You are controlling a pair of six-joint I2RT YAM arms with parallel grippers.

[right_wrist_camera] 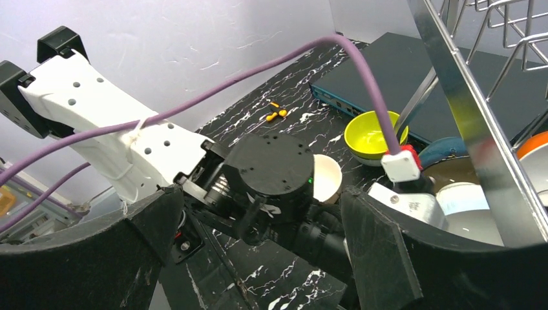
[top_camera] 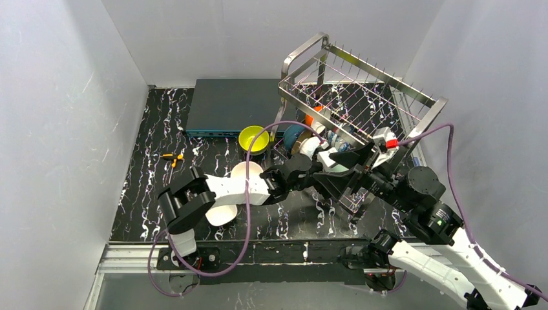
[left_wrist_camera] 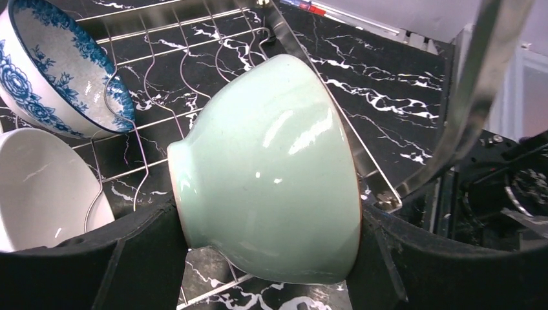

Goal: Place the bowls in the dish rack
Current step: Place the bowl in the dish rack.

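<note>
Left pincer (left_wrist_camera: 265, 226) is clamped on a pale green bowl (left_wrist_camera: 271, 161) over the dish rack (left_wrist_camera: 475, 84) wires; right pincer (right_wrist_camera: 258, 206) stands apart, empty.

Plain white walls (top_camera: 64, 97) close in the left, far and right sides. The black tabletop (top_camera: 148, 129) has white marble veins; a flat dark box (top_camera: 232, 103) lies at its far edge.

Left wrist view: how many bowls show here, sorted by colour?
pale green glazed bowl: 1
white bowl with blue floral pattern: 1
plain white bowl: 1
Total: 3
</note>
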